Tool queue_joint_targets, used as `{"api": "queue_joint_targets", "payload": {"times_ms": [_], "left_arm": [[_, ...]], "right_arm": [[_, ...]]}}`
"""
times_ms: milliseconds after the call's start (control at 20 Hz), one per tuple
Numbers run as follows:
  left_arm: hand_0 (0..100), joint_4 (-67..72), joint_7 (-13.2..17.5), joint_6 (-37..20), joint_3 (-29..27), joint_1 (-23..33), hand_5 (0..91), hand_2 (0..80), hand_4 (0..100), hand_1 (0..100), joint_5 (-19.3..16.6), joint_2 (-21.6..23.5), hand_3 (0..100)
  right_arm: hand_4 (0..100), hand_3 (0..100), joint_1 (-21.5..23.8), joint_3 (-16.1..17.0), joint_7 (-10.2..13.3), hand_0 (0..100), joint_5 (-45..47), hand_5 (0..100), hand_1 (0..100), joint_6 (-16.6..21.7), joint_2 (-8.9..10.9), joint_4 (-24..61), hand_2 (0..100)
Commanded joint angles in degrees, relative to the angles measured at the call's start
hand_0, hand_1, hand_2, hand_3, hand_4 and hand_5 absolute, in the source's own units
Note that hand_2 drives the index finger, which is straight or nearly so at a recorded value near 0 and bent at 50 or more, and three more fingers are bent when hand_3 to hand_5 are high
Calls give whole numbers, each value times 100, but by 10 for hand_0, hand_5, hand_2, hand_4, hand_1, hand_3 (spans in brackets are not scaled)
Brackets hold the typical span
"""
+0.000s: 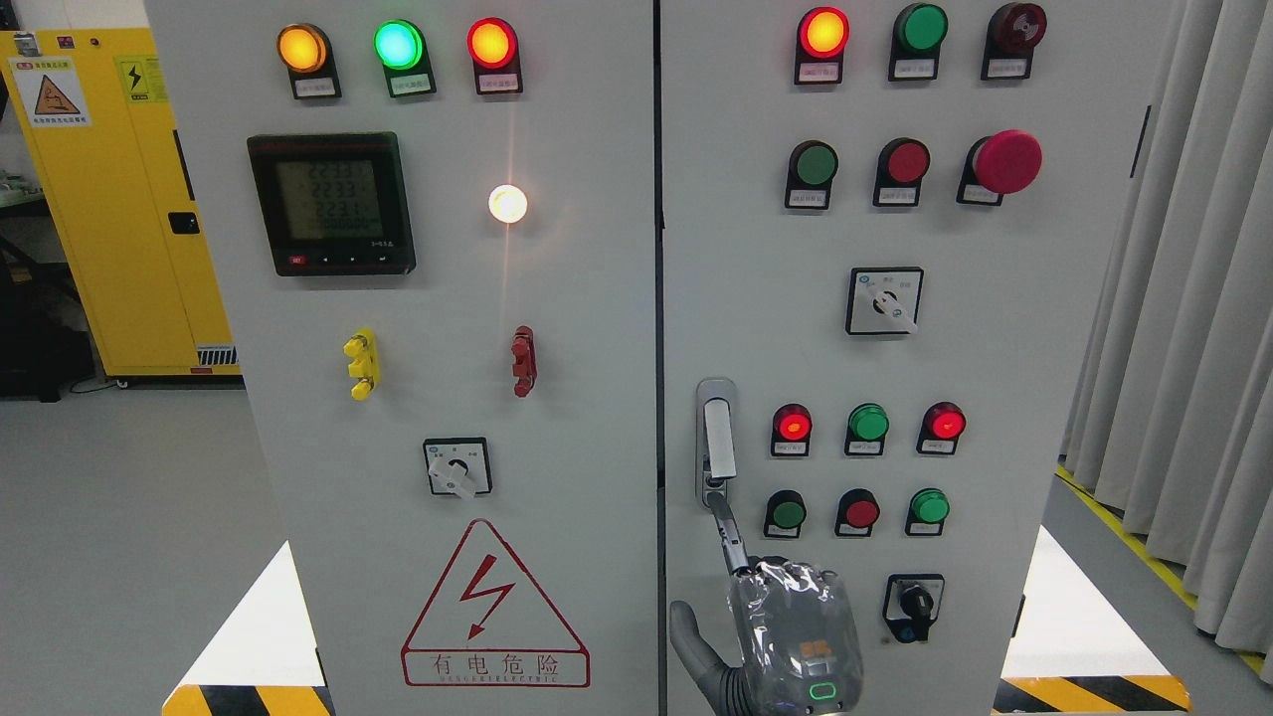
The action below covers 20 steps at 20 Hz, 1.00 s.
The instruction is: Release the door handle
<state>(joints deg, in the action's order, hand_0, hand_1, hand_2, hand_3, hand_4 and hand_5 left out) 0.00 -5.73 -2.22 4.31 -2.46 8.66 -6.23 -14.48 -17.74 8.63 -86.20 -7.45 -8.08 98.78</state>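
Nearest the lens, the robot hand (pixel 786 636), wrapped in clear plastic, rises at the bottom edge right of the middle, so I judge it the right hand. One finger (pixel 729 532) stretches up to the foot of the door handle (pixel 718 438), the thumb is splayed left, and nothing is gripped. That handle sits low on the left edge of the right cabinet door (pixel 1044 298), just right of the centre seam. It looks like stiff, smooth metal, a pivoting lever fixed to the door; any hold would go on its flat lower blade. To its right sit red and green pilot lamps (pixel 867 423); lower right, a black selector switch (pixel 913 605). No left arm shows.
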Motion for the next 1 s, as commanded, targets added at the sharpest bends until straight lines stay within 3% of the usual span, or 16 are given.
{"api": "queue_joint_targets", "payload": {"times_ms": [0, 100, 200, 451, 501, 551, 651, 802, 902, 952], "left_arm": [[120, -70, 2, 2, 0, 0, 0, 0, 0, 556, 4, -1, 0], [120, -70, 2, 2, 0, 0, 0, 0, 0, 556, -5, -1, 0], [120, -70, 2, 2, 0, 0, 0, 0, 0, 556, 4, -1, 0], [120, -70, 2, 2, 0, 0, 0, 0, 0, 556, 4, -1, 0], [120, -70, 2, 2, 0, 0, 0, 0, 0, 556, 4, -1, 0], [120, -70, 2, 2, 0, 0, 0, 0, 0, 556, 4, -1, 0], [120, -70, 2, 2, 0, 0, 0, 0, 0, 556, -5, -1, 0], [120, -70, 2, 2, 0, 0, 0, 0, 0, 556, 4, -1, 0], [120, -70, 2, 2, 0, 0, 0, 0, 0, 556, 4, -1, 0], [120, -70, 2, 2, 0, 0, 0, 0, 0, 556, 4, -1, 0]], "right_arm": [[852, 749, 24, -10, 7, 507, -2, 871, 367, 7, 8, 176, 0], [829, 717, 16, 8, 7, 509, 7, 836, 367, 7, 17, 229, 0], [690, 591, 24, 17, 7, 511, 7, 674, 368, 7, 8, 291, 13], [656, 542, 77, 61, 7, 568, 7, 628, 355, -11, -1, 440, 210], [644, 557, 103, 61, 7, 588, 7, 627, 346, -11, -1, 466, 268], [657, 612, 104, 61, 7, 517, 7, 639, 331, -11, -1, 475, 363], [696, 692, 104, 69, -2, 299, 33, 671, 334, -11, -1, 484, 462], [797, 860, 95, 78, -2, 240, 174, 776, 305, -20, -1, 484, 619], [833, 912, 77, 78, -2, 243, 174, 811, 295, -29, -1, 484, 669], [881, 983, 60, 78, -11, 261, 174, 871, 271, -29, -1, 484, 737]]}}
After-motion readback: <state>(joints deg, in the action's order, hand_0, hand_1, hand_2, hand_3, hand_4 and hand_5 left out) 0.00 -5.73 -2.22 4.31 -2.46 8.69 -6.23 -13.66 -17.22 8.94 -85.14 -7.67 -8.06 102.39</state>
